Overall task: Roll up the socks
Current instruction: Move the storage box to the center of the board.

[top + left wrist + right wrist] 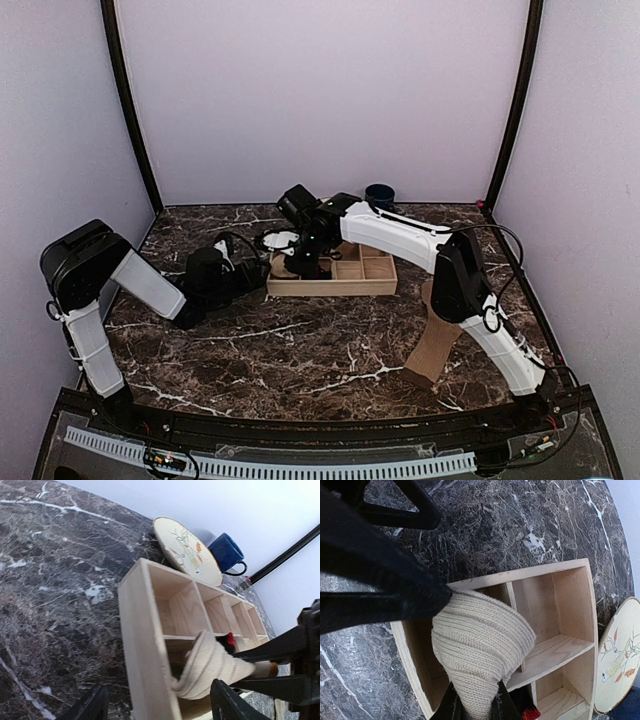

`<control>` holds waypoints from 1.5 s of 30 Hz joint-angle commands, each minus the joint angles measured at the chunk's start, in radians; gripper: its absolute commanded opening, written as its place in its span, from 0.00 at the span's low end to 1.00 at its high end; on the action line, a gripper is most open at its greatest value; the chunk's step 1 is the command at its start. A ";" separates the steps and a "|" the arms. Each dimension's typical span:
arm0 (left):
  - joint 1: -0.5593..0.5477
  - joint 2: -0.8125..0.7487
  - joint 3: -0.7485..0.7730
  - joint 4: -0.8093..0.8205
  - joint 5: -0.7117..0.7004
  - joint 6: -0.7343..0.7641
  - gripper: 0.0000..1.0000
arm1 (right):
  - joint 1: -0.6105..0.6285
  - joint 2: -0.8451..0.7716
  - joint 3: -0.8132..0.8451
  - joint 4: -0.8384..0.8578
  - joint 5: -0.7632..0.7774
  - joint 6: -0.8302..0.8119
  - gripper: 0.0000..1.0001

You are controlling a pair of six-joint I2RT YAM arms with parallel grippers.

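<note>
Left claw (160,707) stands open, just beside the left end of the wooden box (145,645). Right claw (476,707) is clamped on the rolled tan sock (480,640), which sits partly inside a compartment at that end.

Stretches the right arm (395,232) over a raised elbow and out leftward, wrist dipped, pinching the tan sock (480,645) in the right jaws, set narrow. Holds the left arm (150,285) folded low, elbow back, with the left jaws spread wide, aimed rightward.

Dark marble table (300,350) with wooden tray (330,285), plate (185,550), blue mug (227,552), tan sock (435,340).
</note>
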 commanded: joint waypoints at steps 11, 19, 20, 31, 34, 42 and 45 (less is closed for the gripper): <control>0.055 0.113 0.158 -0.129 0.118 -0.003 0.73 | -0.006 0.075 0.108 -0.012 -0.105 0.005 0.03; 0.073 0.177 0.306 -0.302 0.133 -0.050 0.73 | -0.073 0.049 -0.017 0.014 -0.256 0.064 0.02; 0.076 0.176 0.323 -0.339 0.127 -0.056 0.73 | -0.081 0.049 -0.031 0.019 -0.285 0.080 0.02; 0.080 0.119 0.438 -0.645 0.111 -0.061 0.73 | -0.042 -0.060 -0.304 0.133 -0.381 0.218 0.00; 0.080 0.115 0.464 -0.708 0.113 -0.065 0.73 | -0.030 -0.101 -0.388 0.192 -0.381 0.253 0.00; 0.081 0.040 0.440 -0.808 0.078 -0.081 0.73 | 0.001 -0.130 -0.528 0.207 -0.427 0.346 0.00; 0.080 0.029 0.437 -0.845 0.084 -0.077 0.73 | 0.014 -0.175 -0.634 0.285 -0.463 0.408 0.00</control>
